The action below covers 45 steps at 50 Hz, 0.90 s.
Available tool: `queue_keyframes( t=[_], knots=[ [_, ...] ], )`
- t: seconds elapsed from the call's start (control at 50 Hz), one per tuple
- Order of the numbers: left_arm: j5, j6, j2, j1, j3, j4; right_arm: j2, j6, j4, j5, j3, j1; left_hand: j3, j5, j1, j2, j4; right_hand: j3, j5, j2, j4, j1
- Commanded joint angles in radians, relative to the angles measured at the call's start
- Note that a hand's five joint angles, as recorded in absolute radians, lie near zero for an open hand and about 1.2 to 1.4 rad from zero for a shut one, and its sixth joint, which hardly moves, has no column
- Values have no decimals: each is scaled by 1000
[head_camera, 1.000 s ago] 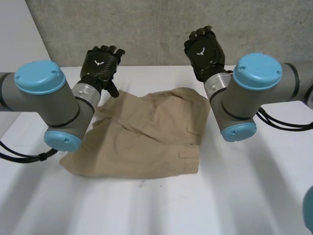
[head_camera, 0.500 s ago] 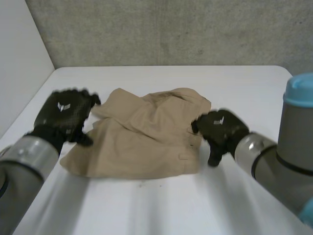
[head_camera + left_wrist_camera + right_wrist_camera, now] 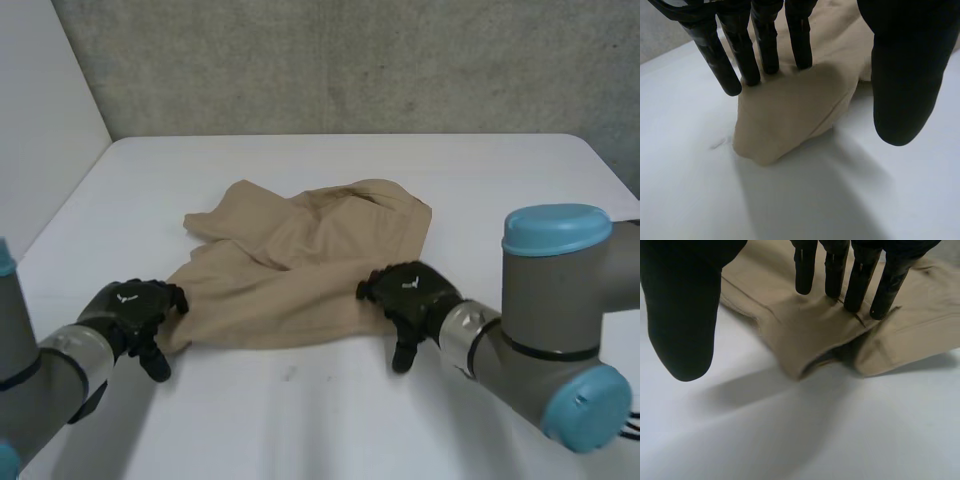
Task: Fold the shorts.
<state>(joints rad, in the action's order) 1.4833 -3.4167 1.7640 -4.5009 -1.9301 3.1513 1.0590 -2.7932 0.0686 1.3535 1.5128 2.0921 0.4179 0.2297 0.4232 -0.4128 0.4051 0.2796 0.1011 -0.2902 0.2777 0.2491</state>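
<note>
At table centre, head view: tan shorts (image 3: 300, 270) lie rumpled on the white table (image 3: 500, 180), bunched along the far side and flatter along the near edge. Left hand (image 3: 132, 308) is at the near-left corner of the shorts. Right hand (image 3: 410, 292) is at the near-right corner. Both arms reach in low from the near side.

Left wrist view: fingers (image 3: 766, 42) straight, side by side, tips on or just over the rounded corner of the shorts (image 3: 785, 117); contact cannot be confirmed. Thumb spread wide, over bare table (image 3: 840, 200) beside the cloth. Nothing pinched.

Right wrist view: fingers (image 3: 860, 280) straight, tips at the cloth close to the corner of the shorts (image 3: 800, 332). Thumb held well apart, above bare table. Nothing clamped. Below the fingertips the hem gapes slightly, showing a dark opening between layers.
</note>
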Motion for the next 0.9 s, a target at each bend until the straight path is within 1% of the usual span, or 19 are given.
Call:
queue_keyframes(
  t=[0.02, 0.06, 0.1, 0.24, 0.36, 0.46, 0.48, 0.5, 0.54, 0.62, 0.68, 0.7, 0.74, 0.82, 0.84, 0.88, 0.9],
  knots=[
    [6, -1, 127, -14, 80, 48, -68, 6, -67, 55, -86, 0, -8, 6, -13, 3, 5, 14, 18, -3, 16, 44],
    [6, -1, 132, -14, 83, 61, -85, 6, -67, 58, -106, 0, -14, 0, -19, 8, -1, 31, 35, -21, 33, 62],
    [5, -1, 138, -14, 86, 81, -109, 4, -67, 59, -131, 0, -54, -41, -60, 49, -42, 122, 126, -112, 124, 153],
    [6, -6, 153, -9, 86, 147, -151, -6, -67, 69, -169, 22, -61, -47, -66, 55, -48, 149, 153, -138, 151, 179],
    [11, -64, 183, -9, 100, 200, -152, -26, -67, 79, -180, 40, -55, -41, -60, 50, -42, 190, 194, -179, 192, 220],
    [8, -121, 190, -9, 111, 216, -155, -101, -67, 99, -198, 52, -55, -41, -60, 50, -42, 342, 346, -332, 344, 373],
    [6, -128, 190, -11, 112, 222, -157, -115, -69, 102, -203, 55, -55, -41, -60, 50, -42, 450, 454, -440, 452, 481],
    [6, -130, 190, -11, 114, 223, -159, -121, -70, 102, -206, 57, -55, -41, -60, 50, -42, 506, 510, -496, 508, 537],
    [8, -130, 190, -11, 115, 230, -168, -124, -73, 104, -212, 59, -55, -41, -60, 50, -42, 554, 558, -543, 556, 584],
    [11, -130, 186, -12, 115, 233, -204, -121, -73, 131, -238, 59, -52, -38, -57, 47, -39, 557, 561, -546, 559, 587],
    [11, -130, 175, -14, 114, 228, -218, -118, -70, 153, -241, 59, -52, -38, -57, 47, -39, 498, 502, -488, 500, 529],
    [11, -127, 173, -14, 114, 227, -221, -117, -70, 164, -240, 60, -52, -38, -57, 47, -39, 440, 444, -430, 442, 471],
    [11, -125, 172, -17, 111, 225, -220, -115, -69, 167, -235, 59, -52, -38, -57, 47, -39, 413, 417, -403, 415, 444],
    [9, -125, 169, -15, 111, 223, -209, -115, -72, 167, -229, 59, -55, -41, -60, 50, -42, 448, 452, -438, 450, 479],
    [11, -125, 169, -15, 112, 223, -208, -115, -72, 167, -227, 59, -55, -41, -60, 50, -42, 477, 481, -467, 479, 508],
    [11, -127, 169, -15, 112, 223, -206, -114, -73, 167, -227, 60, -55, -41, -60, 50, -42, 726, 730, -715, 728, 757],
    [11, -125, 169, -15, 112, 223, -206, -112, -75, 167, -227, 59, -58, -44, -63, 52, -45, 887, 891, -876, 889, 918]
  ],
)
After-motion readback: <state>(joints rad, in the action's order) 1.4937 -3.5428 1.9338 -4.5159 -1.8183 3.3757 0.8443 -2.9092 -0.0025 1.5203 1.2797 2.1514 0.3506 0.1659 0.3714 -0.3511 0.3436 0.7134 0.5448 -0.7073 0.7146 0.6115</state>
